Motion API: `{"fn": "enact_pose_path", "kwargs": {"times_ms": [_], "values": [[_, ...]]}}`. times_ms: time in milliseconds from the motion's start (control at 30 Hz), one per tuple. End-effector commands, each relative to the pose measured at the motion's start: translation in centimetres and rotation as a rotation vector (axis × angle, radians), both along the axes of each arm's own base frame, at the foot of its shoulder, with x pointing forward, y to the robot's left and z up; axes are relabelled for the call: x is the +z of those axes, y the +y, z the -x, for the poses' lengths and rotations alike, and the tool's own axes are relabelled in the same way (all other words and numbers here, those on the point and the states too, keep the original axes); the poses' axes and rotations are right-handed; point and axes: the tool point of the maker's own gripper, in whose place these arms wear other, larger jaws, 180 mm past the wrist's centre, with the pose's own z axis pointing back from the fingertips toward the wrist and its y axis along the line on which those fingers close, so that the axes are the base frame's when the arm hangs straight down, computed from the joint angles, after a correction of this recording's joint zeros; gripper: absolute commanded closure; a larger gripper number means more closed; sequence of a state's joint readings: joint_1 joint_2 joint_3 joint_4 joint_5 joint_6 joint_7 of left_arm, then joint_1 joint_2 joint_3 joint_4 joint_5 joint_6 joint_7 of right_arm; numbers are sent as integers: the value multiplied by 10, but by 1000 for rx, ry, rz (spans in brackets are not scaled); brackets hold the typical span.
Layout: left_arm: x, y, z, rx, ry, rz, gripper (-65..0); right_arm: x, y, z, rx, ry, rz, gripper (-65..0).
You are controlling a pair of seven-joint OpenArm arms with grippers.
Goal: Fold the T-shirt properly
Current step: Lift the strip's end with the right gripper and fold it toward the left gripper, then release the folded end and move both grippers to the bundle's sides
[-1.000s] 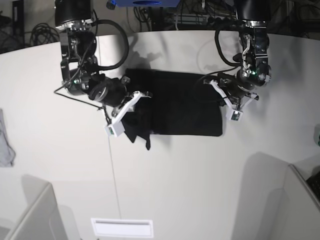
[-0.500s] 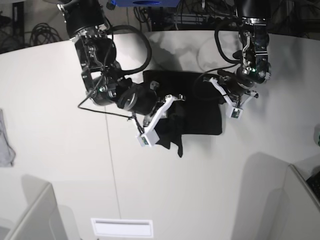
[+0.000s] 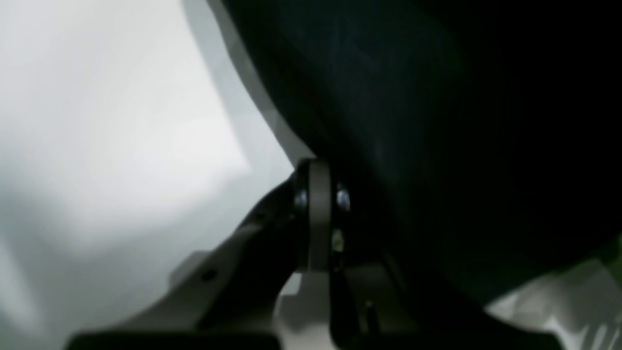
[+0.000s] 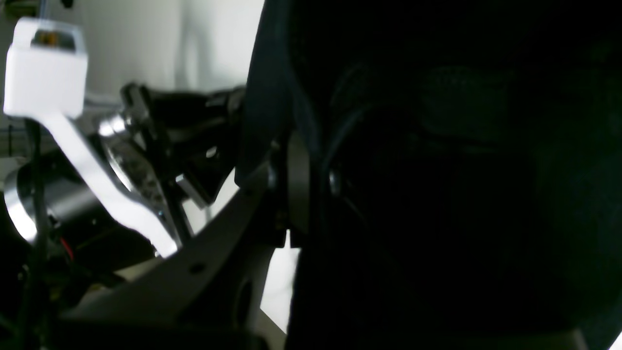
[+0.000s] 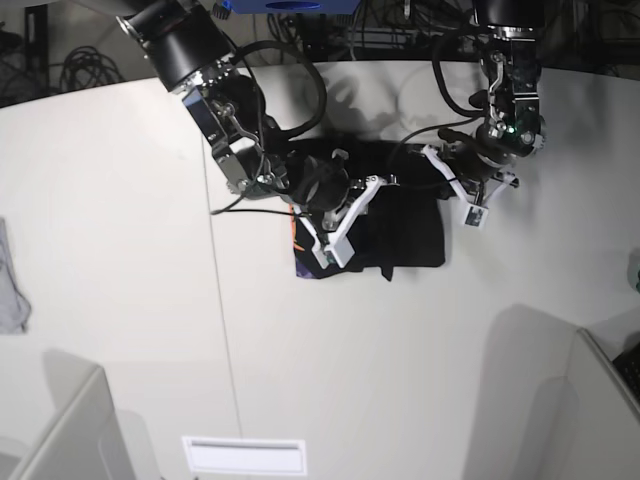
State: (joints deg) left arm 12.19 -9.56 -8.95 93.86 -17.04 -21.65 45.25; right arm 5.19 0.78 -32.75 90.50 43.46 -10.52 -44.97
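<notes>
Near the upper centre of the base view the black T-shirt point(image 5: 400, 225) lies half-folded on the white counter point(image 5: 120, 250), right fingers point(image 5: 345, 215) and left fingers point(image 5: 455, 185) each clamped on its soft, limp cloth, best held at edges.

The base view is evenly lit and fairly sharp; the pale, matte white desk point(image 5: 120, 250) shows soft grey shadows beside both arms and no glare. Both wrist views are dim and blurred. In the left wrist view, the large black cloth T-shirt point(image 3: 437, 121) is a dark, featureless, out-of-focus mass against a bright, hazy desk. The right wrist view is darker still, nearly all black.
</notes>
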Motion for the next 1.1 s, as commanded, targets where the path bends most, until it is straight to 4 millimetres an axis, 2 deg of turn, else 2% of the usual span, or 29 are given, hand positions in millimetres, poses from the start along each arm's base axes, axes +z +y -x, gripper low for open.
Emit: {"fn": "enact_pose_path", "kwargs": {"times_ms": [0,100,200,267,400,433,533,600,633,800,967,1067], "values": [[4,2,3,-14,0,-21,0,16,9,-8,7,-39,-42,0],[18,4,8,-35,-28,-50,0,15,13,-9,19,-37,-35,0],[24,15,28,-38,-23,-84,0,0,7,-12,7,-3,-6,0],[26,32,42,-2,-10,-107,0,-9,5,-10,5,18,8,0],[32,72,69,88,14,-163,0,-10,7,-7,9,26,8,0],[33,82,76,110,24,-179,0,-10,7,-8,10,24,7,-30],[34,105,96,154,53,-218,0,-8,8,-7,10,24,0,-204],[35,115,106,146,69,-233,0,-5,10,-7,12,20,-8,-294],[36,118,111,131,73,-239,0,0,15,-6,14,14,-23,-321],[41,132,118,114,73,-262,0,18,30,-2,27,-9,-71,-332],[41,133,120,113,79,-263,0,10,33,-10,31,6,-48,-333],[40,132,123,113,85,-262,0,15,43,-10,84,-25,-31,-329]]}}
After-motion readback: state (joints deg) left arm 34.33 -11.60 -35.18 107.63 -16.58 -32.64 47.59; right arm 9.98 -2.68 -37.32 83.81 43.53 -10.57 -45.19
